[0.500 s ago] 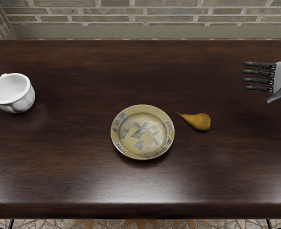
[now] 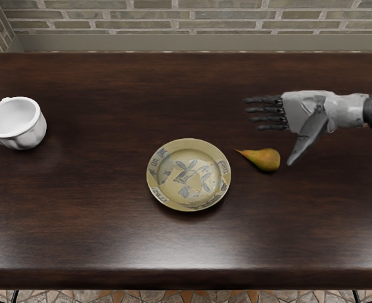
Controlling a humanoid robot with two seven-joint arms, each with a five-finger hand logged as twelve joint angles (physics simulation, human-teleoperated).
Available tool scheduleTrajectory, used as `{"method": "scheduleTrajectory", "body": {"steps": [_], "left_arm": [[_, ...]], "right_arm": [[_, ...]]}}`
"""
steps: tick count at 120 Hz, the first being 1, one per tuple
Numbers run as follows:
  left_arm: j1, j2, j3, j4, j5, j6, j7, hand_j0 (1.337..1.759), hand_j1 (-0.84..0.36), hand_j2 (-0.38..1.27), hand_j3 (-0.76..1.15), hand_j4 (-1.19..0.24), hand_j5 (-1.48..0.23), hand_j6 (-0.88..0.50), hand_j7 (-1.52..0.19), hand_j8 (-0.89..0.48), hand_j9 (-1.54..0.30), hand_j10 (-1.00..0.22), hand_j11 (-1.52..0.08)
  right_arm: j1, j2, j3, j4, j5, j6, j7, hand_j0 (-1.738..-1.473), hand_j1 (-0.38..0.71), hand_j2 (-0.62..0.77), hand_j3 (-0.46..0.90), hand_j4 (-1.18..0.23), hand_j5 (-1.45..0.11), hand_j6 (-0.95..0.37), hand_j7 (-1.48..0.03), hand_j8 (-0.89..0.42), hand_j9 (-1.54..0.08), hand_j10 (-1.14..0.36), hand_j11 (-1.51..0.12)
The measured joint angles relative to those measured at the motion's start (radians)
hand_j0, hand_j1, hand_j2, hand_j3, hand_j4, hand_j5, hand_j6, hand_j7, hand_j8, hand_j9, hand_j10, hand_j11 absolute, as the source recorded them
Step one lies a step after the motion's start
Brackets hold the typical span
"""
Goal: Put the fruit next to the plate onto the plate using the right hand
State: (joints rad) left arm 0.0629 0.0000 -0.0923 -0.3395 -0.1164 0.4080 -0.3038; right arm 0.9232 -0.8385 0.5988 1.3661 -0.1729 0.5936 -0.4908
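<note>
A dark brown wooden table (image 2: pixel 110 240) lies beneath my right hand (image 2: pixel 299 113), with a grey brick wall (image 2: pixel 173 12) beyond it. The round beige plate with blue-grey patterns (image 2: pixel 153 170) sits ahead of my fingertips and nearer me, and a white ceramic bowl (image 2: pixel 37 129) stands far past it. My fingers are spread and hold nothing. The small yellow-brown pear (image 2: pixel 261 159) lies just below my thumb, beside the plate.

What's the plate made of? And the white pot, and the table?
The plate looks like glazed ceramic: it is cream with blue-grey painted patterns and a soft shine. The white pot seems to be glossy ceramic, maybe porcelain, smooth with ribbed sides. The table looks like dark polished wood, with faint grain streaks and a sheen, though it could be veneer.
</note>
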Motion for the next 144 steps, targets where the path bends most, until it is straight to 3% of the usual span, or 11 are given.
{"method": "scheduleTrajectory", "body": {"steps": [12, 31, 65, 102, 125, 144], "left_arm": [[0.000, 0.000, 0.000, 0.000, 0.000, 0.000, 0.000, 1.658, 0.35, 0.00, 0.00, 0.00, 0.00, 0.00, 0.00, 0.00, 0.00, 0.00, 0.00], [0.000, 0.000, 0.000, 0.000, 0.000, 0.000, 0.000, 1.658, 0.35, 0.00, 0.00, 0.00, 0.00, 0.00, 0.00, 0.00, 0.00, 0.00, 0.00], [0.000, 0.000, 0.000, 0.000, 0.000, 0.000, 0.000, 1.658, 0.35, 0.00, 0.00, 0.00, 0.00, 0.00, 0.00, 0.00, 0.00, 0.00, 0.00], [0.000, 0.000, 0.000, 0.000, 0.000, 0.000, 0.000, 1.658, 0.35, 0.00, 0.00, 0.00, 0.00, 0.00, 0.00, 0.00, 0.00, 0.00, 0.00], [0.000, 0.000, 0.000, 0.000, 0.000, 0.000, 0.000, 1.658, 0.35, 0.00, 0.00, 0.00, 0.00, 0.00, 0.00, 0.00, 0.00, 0.00, 0.00], [0.000, 0.000, 0.000, 0.000, 0.000, 0.000, 0.000, 1.658, 0.35, 0.00, 0.00, 0.00, 0.00, 0.00, 0.00, 0.00, 0.00, 0.00, 0.00]], "right_arm": [[0.025, 0.029, -0.001, 0.101, -0.090, -0.122, -0.074, -1.658, -0.35, 0.00, 0.00, 0.00, 0.00, 0.00, 0.00, 0.00, 0.00, 0.00, 0.00], [0.031, 0.118, -0.006, 0.179, -0.315, -0.358, -0.110, -1.658, -0.35, 0.00, 0.00, 0.00, 0.00, 0.00, 0.00, 0.00, 0.00, 0.00, 0.00], [-0.032, 0.194, -0.085, 0.218, -0.650, -0.616, -0.119, -1.658, -0.35, 0.00, 0.00, 0.00, 0.00, 0.00, 0.00, 0.00, 0.00, 0.00, 0.00], [-0.063, 0.214, -0.210, 0.252, -0.843, -0.844, -0.120, -1.658, -0.35, 0.00, 0.00, 0.00, 0.00, 0.00, 0.00, 0.00, 0.00, 0.00, 0.00], [-0.036, 0.218, -0.289, 0.249, -0.887, -0.889, -0.120, -1.658, -0.35, 0.00, 0.00, 0.00, 0.00, 0.00, 0.00, 0.00, 0.00, 0.00, 0.00], [0.051, 0.217, -0.406, 0.220, -0.837, -0.888, -0.120, -1.658, -0.35, 0.00, 0.00, 0.00, 0.00, 0.00, 0.00, 0.00, 0.00, 0.00, 0.00]]}}
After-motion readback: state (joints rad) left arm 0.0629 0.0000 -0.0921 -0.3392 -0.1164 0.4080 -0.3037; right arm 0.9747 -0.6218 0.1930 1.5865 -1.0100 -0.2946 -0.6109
